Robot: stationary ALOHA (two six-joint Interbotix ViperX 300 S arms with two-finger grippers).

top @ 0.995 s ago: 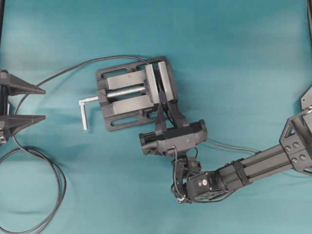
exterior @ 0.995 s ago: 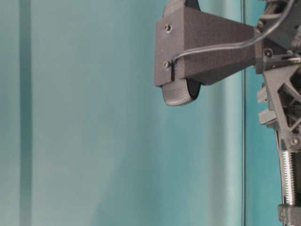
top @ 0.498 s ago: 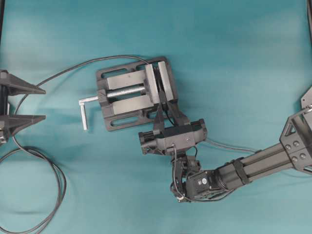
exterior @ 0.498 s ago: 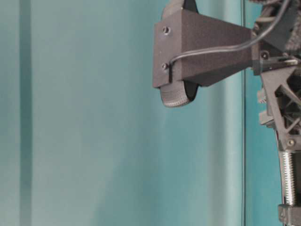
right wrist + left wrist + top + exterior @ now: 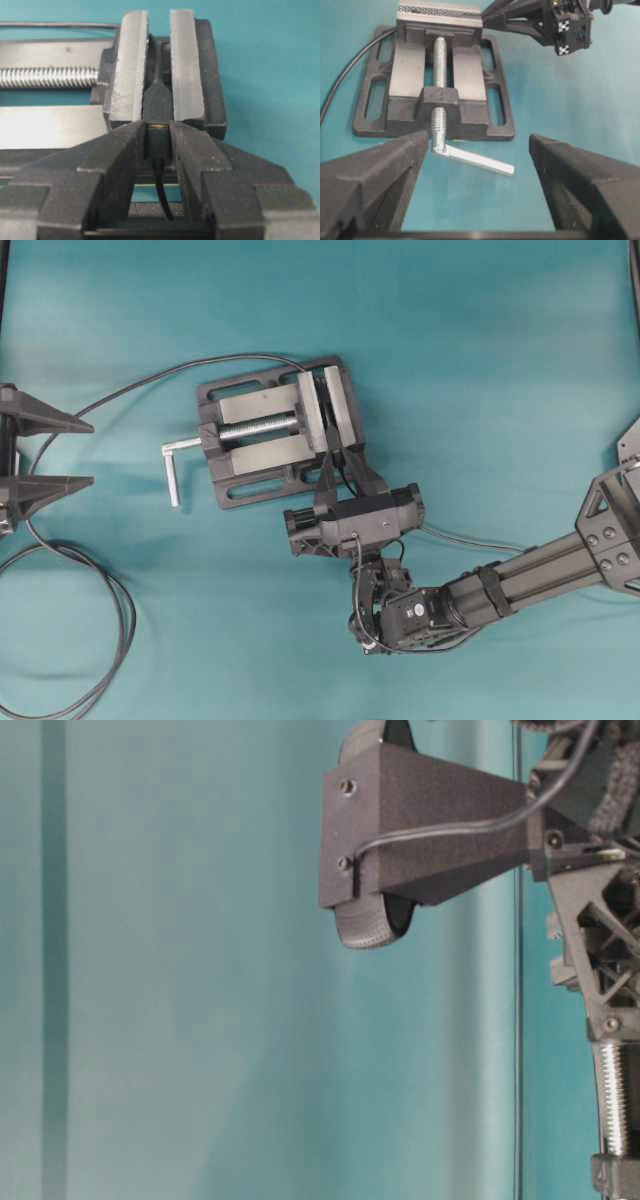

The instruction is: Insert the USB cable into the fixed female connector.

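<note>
Right fingers (image 5: 125, 150) flanking the plug of the USB cable (image 5: 159, 145), grip unclear; plug nosed against the socket (image 5: 159, 102) between vise (image 5: 187, 70) cheeks. Probably light, stiff plug, floppy cord: best held by plug body. Left gripper (image 5: 477, 150) spread wide, far left

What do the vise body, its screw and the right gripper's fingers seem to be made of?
Vise body: probably cast metal, dark grey with a rough matte surface; the jaw faces look bare and scuffed.
Screw: bright steel, judging by its shiny silver threads.
Fingers of the right gripper: likely printed plastic, black and grainy with no shine.
</note>
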